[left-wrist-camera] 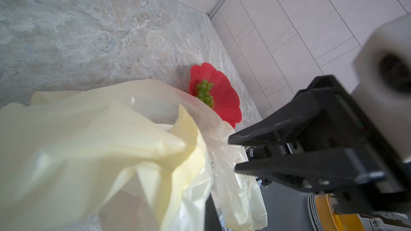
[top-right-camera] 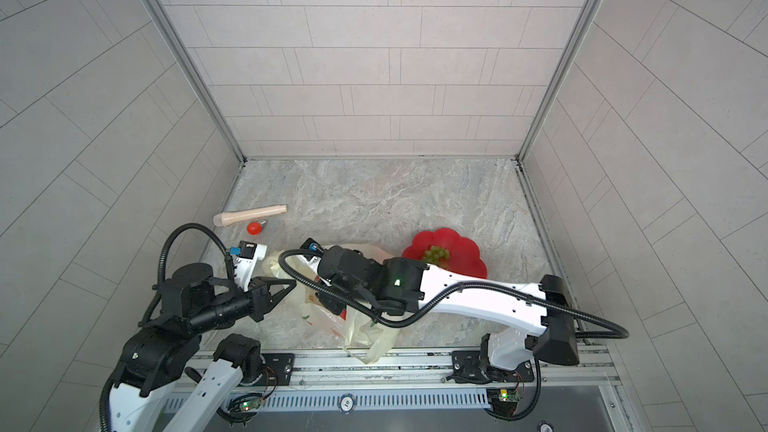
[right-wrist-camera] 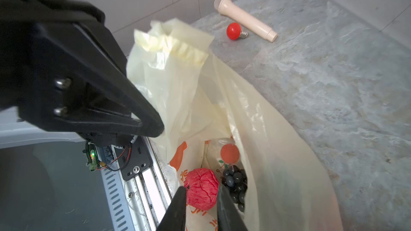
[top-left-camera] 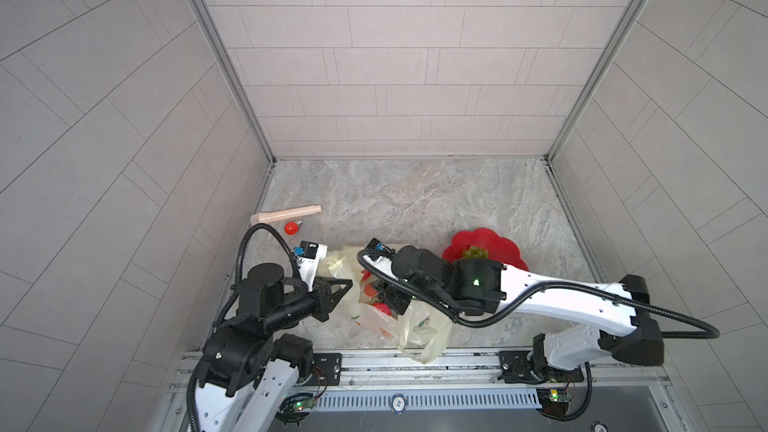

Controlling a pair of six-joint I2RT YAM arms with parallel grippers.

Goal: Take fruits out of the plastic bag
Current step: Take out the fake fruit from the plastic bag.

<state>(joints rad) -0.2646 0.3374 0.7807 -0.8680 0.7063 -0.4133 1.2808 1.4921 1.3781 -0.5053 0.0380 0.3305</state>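
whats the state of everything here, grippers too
plastic bag, mouth open, one edge held up
left gripper, shut on the bag's edge
pink wrinkly fruit, in the bag
dark purple grape bunch, in the bag beside it
right gripper, jaws either side of the pink fruit, grip unclear
green grape bunch, out, on the red flower-shaped plate
cream flashlight, lying on its side
red bulb, lying beside the flashlight

Left gripper (right-wrist-camera: 155, 130), jaws closed, pinches the raised rim of the plastic bag (right-wrist-camera: 189, 85) from the bag's left. Right gripper (right-wrist-camera: 201, 187) points into the bag, jaws parted either side of the pink wrinkly fruit (right-wrist-camera: 201, 198).
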